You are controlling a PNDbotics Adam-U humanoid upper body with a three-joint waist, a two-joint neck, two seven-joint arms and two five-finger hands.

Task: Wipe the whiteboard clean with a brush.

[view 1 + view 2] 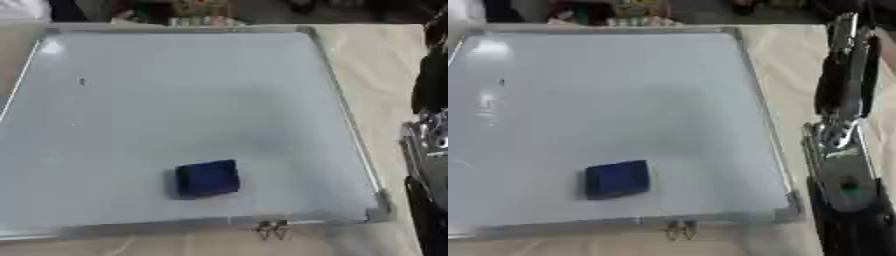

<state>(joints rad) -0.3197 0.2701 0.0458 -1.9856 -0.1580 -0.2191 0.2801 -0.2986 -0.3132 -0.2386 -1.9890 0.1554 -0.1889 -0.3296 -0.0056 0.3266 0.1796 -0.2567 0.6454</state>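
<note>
Right of whiteboard [623,100], right arm [846,165] shows fuller.

A pale beige worktop [385,70] fills the scene, its bare surface showing along the right side and the near edge. A small metal clip-like piece [271,230] lies at the near edge, slightly right of centre. Blurred, colourful objects [199,11] crowd the far edge, too indistinct to identify.
</note>
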